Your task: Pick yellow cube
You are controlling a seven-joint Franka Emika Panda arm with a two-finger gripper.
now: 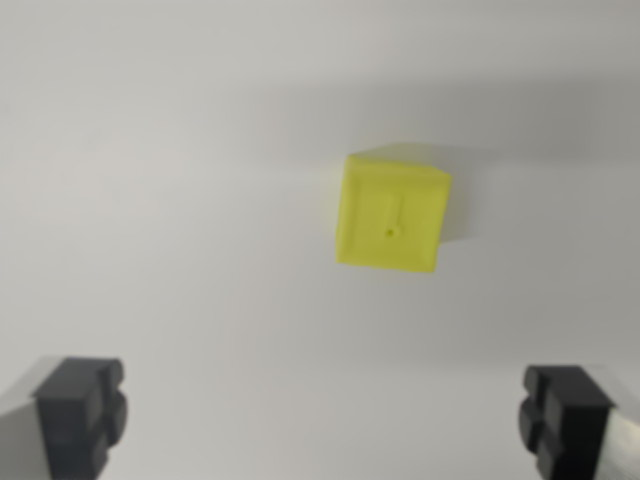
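Note:
A yellow cube (391, 212) lies on a plain white surface, a little right of the wrist view's centre and in its upper half. It has a small hole and a short groove on the face turned toward the camera. My gripper (322, 418) is open: its two black fingertips (82, 412) show at the bottom left and bottom right corners, far apart, with nothing between them. The cube sits beyond the fingertips, apart from both, and closer to the right one.
The white surface (180, 200) fills the whole view. A soft shadow falls on it behind and to the right of the cube.

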